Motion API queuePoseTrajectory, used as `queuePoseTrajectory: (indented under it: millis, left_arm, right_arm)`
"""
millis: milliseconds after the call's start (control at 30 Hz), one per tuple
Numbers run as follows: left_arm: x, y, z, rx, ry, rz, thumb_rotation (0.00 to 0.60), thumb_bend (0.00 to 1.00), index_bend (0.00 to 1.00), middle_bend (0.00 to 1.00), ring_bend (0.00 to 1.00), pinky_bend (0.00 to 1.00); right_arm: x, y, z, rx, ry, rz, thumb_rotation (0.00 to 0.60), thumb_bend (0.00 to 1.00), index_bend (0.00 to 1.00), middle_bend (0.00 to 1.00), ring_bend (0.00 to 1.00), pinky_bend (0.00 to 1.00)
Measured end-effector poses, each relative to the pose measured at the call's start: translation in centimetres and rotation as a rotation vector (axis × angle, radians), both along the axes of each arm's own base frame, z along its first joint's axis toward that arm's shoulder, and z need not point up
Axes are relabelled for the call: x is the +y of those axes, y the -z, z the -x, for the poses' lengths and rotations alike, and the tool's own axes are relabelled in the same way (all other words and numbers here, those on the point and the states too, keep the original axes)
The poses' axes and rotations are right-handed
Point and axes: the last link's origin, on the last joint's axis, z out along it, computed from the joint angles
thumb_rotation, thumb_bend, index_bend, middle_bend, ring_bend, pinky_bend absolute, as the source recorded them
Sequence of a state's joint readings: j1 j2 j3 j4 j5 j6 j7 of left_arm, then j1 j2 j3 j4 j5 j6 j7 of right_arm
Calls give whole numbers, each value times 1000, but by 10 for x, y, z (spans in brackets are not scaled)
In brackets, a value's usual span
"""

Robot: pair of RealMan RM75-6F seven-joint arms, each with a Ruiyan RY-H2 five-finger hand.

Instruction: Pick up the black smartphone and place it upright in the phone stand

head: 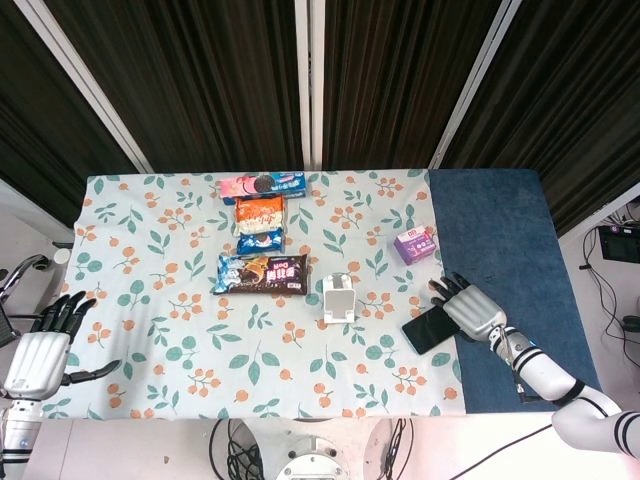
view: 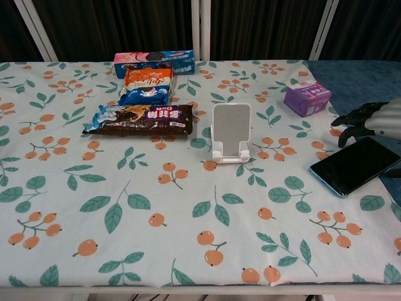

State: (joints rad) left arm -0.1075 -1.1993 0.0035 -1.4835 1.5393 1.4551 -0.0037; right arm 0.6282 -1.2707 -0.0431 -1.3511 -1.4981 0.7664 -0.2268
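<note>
The black smartphone (head: 428,328) (view: 354,164) lies flat, screen up, at the right edge of the floral cloth, partly over the blue cloth. My right hand (head: 470,309) (view: 374,120) sits just behind and to the right of it, fingers spread and bent down toward the phone's far edge, holding nothing. The white phone stand (head: 339,298) (view: 231,133) stands upright and empty near the table's middle, left of the phone. My left hand (head: 38,348) hangs open off the table's left front corner, seen only in the head view.
Snack packs lie to the left of the stand and farther back: a dark chocolate bag (view: 141,119), an orange and blue pack (view: 147,85) and a long blue-pink box (view: 155,62). A small purple box (view: 306,98) sits behind the phone. Blue cloth (head: 495,235) covers the table's right side.
</note>
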Motion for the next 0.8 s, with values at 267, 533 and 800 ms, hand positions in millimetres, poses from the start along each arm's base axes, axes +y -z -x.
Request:
queuePoseTrajectory:
  millis: [267, 533, 800]
  left_arm:
    - [1, 0, 1, 1, -3, 2, 322, 0, 107, 40, 50, 138]
    - [0, 0, 2, 0, -5, 3, 327, 0, 107, 40, 49, 138]
    - [0, 0, 2, 0, -6, 4, 322, 0, 107, 40, 50, 138]
  right_arm:
    - [0, 1, -1, -16, 2, -7, 600, 132, 249, 0, 0, 0]
    - [0, 2, -1, -19, 1, -7, 600, 163, 413, 0, 0, 0]
    - [0, 2, -2, -38, -15, 11, 600, 198, 627, 79, 0, 0]
